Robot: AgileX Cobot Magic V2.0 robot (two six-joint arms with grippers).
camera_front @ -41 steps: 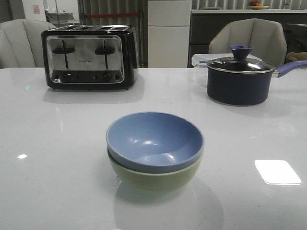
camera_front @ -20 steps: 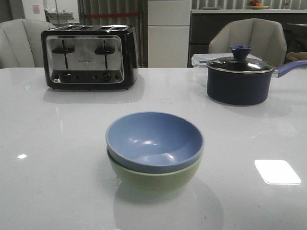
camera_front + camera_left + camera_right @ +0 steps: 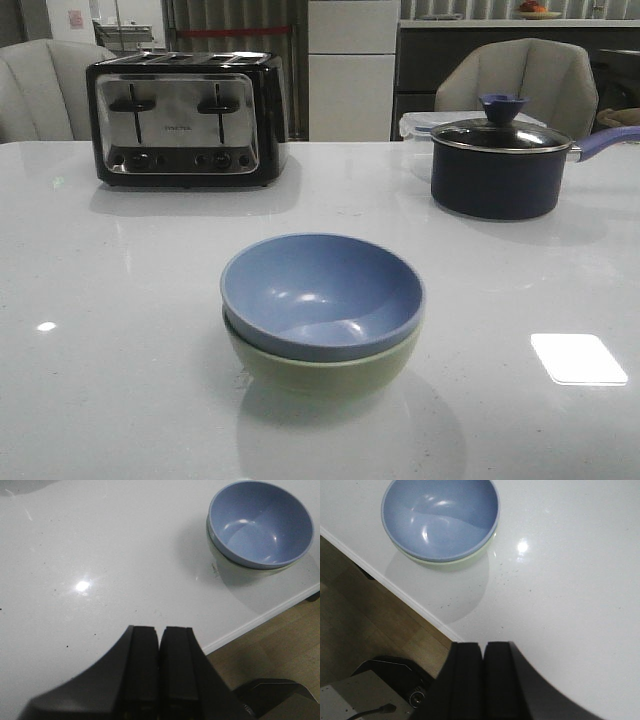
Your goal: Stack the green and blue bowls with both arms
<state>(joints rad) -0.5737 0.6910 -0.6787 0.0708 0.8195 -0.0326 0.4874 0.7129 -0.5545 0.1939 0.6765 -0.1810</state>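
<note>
The dusty blue bowl (image 3: 320, 290) sits nested inside the pale green bowl (image 3: 325, 372) near the front middle of the white table (image 3: 120, 330). The stack also shows in the left wrist view, blue bowl (image 3: 260, 522) over green bowl (image 3: 225, 562), and in the right wrist view, blue bowl (image 3: 440, 517) over green bowl (image 3: 465, 560). My left gripper (image 3: 159, 630) is shut and empty, well away from the bowls near the table's front edge. My right gripper (image 3: 483, 645) is shut and empty, also back from the bowls. Neither arm shows in the front view.
A black and chrome toaster (image 3: 185, 120) stands at the back left. A dark lidded saucepan (image 3: 495, 165) with a purple handle stands at the back right, a clear container (image 3: 418, 128) behind it. The table's front edge (image 3: 395, 590) and wooden floor show in both wrist views.
</note>
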